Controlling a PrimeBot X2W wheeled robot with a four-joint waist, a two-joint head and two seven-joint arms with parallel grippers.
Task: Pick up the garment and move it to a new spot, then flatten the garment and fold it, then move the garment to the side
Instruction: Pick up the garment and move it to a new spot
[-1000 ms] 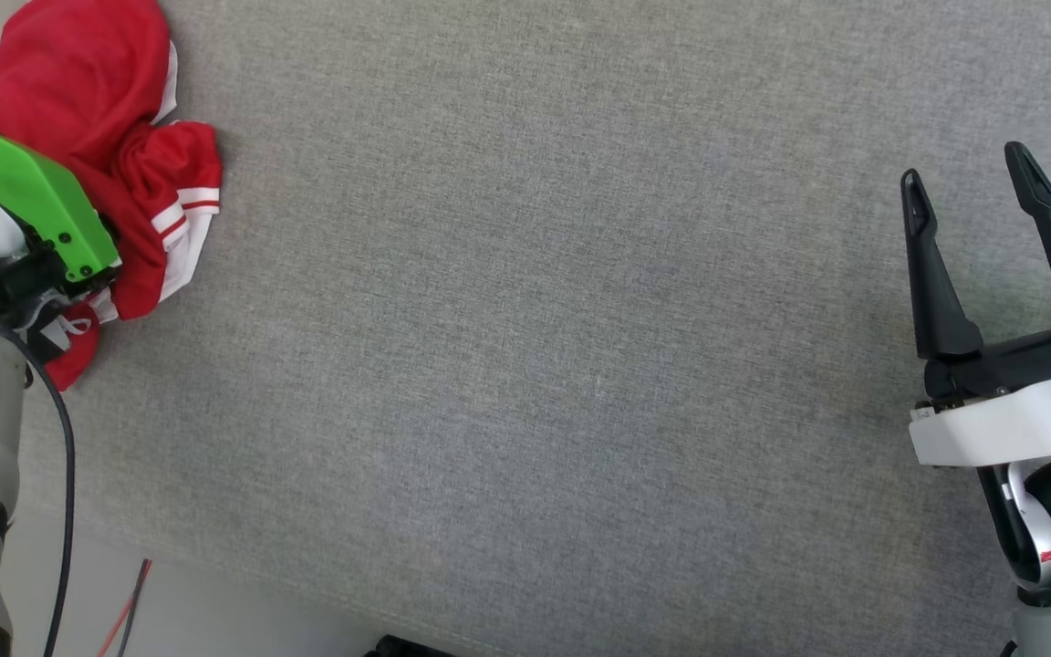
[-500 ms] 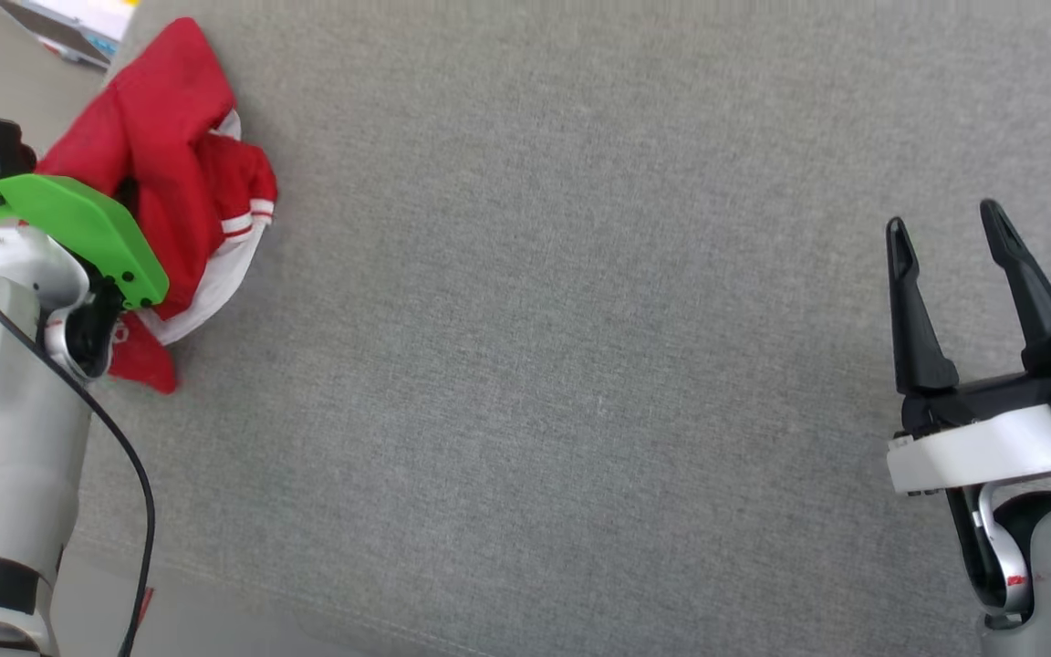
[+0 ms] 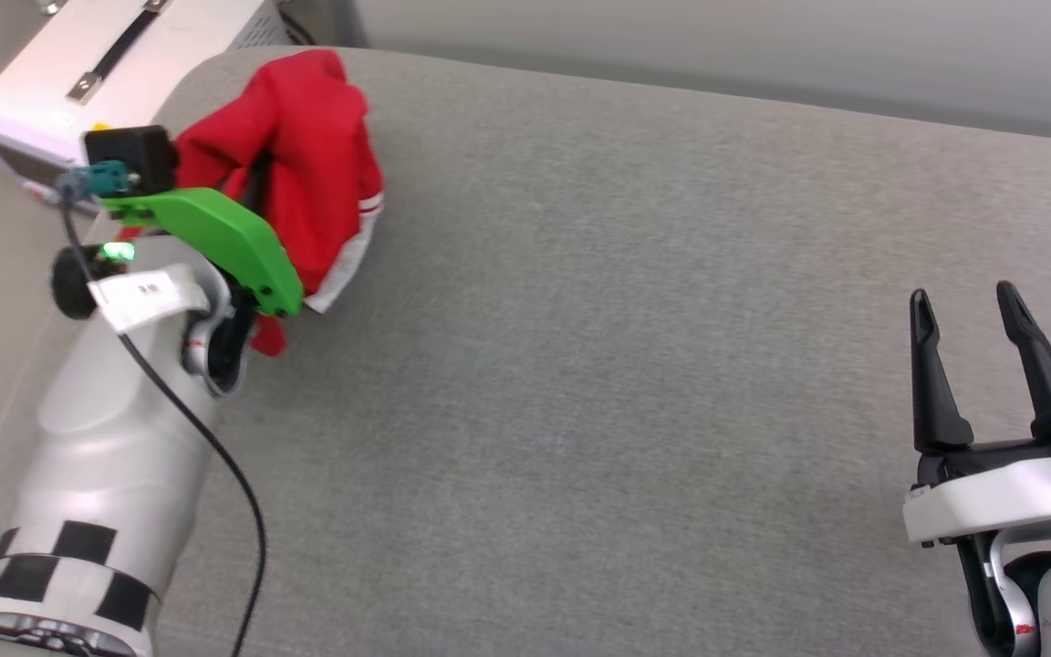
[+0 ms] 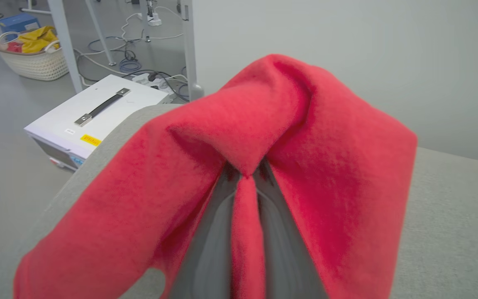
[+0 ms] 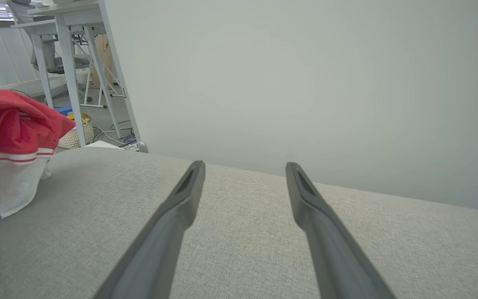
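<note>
Garment: soft fuzzy red, bunched, white striped sleeve; grey woven surface. L gripper pinched its fold; R gripper spread wide, empty.

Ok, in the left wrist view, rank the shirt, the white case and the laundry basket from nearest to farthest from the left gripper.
1. The shirt: pinched in the left gripper and draped over it, mid-view.
2. The white case: on the floor, left of centre.
3. The laundry basket: upper left corner, on the floor well beyond the case.
</note>
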